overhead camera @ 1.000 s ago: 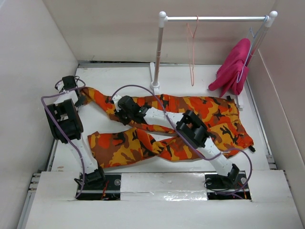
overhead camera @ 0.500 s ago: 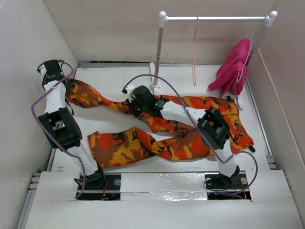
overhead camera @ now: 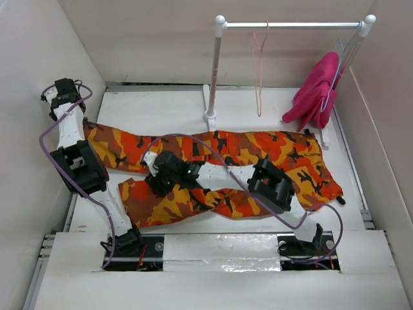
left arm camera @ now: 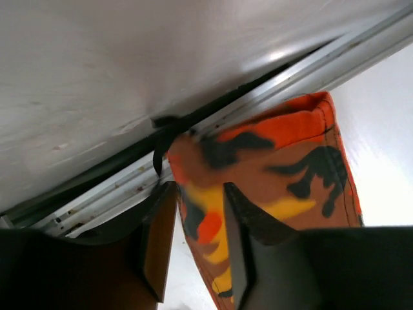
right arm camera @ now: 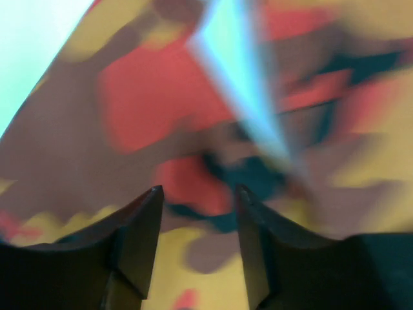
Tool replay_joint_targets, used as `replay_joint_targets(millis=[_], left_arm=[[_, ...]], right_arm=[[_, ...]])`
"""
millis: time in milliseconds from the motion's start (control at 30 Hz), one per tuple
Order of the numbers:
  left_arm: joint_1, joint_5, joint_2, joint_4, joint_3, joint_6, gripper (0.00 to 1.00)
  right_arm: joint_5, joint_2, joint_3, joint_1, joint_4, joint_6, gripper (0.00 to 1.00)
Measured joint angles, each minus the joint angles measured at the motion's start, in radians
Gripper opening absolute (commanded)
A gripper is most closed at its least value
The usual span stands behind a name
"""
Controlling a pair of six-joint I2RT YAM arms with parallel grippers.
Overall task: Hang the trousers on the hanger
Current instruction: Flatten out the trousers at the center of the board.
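Left gripper (left arm camera: 197, 194) open above a leg cuff of the trousers (overhead camera: 271, 145) at the far-left table (overhead camera: 168, 106) edge, right gripper (right arm camera: 197, 194) parted above the near leg, trousers flat, waist right, hanger (overhead camera: 259, 71) on the far rail (overhead camera: 290, 25).

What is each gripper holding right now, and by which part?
The left gripper is open above one leg end of the trousers, holding nothing. The right gripper is open over the cloth, holding nothing.
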Motion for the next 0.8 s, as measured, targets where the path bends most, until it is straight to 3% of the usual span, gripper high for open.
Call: replay_joint_targets(millis=[33, 167, 233, 267, 367, 500, 567, 600, 733, 800], left_arm=[[-0.007, -0.004, 0.001, -0.001, 0.014, -0.003, 0.39], [-0.044, -0.021, 0.001, -0.006, 0.072, -0.008, 0.40], [-0.085, -0.025, -0.002, 0.002, 0.079, -0.009, 0.40], [-0.113, -0.029, -0.002, 0.007, 0.077, -0.010, 0.39], [-0.217, -0.042, -0.012, 0.053, 0.038, -0.010, 0.37], [-0.369, -0.024, -0.050, 0.119, -0.074, -0.016, 0.23], [-0.436, 0.027, -0.087, 0.164, -0.150, -0.029, 0.04], [-0.461, 0.055, -0.111, 0.184, -0.186, -0.035, 0.00], [-0.546, 0.181, -0.277, 0.258, -0.336, -0.057, 0.00], [-0.572, 0.239, -0.406, 0.294, -0.402, -0.064, 0.00]], right_arm=[[-0.007, 0.006, 0.000, 0.015, -0.011, -0.001, 0.61], [-0.027, -0.018, -0.019, 0.012, -0.027, 0.001, 0.62], [-0.030, -0.071, -0.065, -0.032, -0.024, 0.003, 0.57], [-0.029, -0.106, -0.092, -0.067, -0.023, 0.004, 0.40], [-0.013, -0.182, -0.121, -0.188, -0.012, 0.016, 0.00], [0.009, -0.217, -0.143, -0.323, 0.022, 0.038, 0.00], [0.016, -0.238, -0.204, -0.350, 0.037, 0.051, 0.00], [0.015, -0.255, -0.254, -0.347, 0.049, 0.057, 0.00], [0.021, -0.333, -0.410, -0.238, 0.066, 0.066, 0.00], [0.023, -0.379, -0.456, -0.131, 0.087, 0.055, 0.14]])
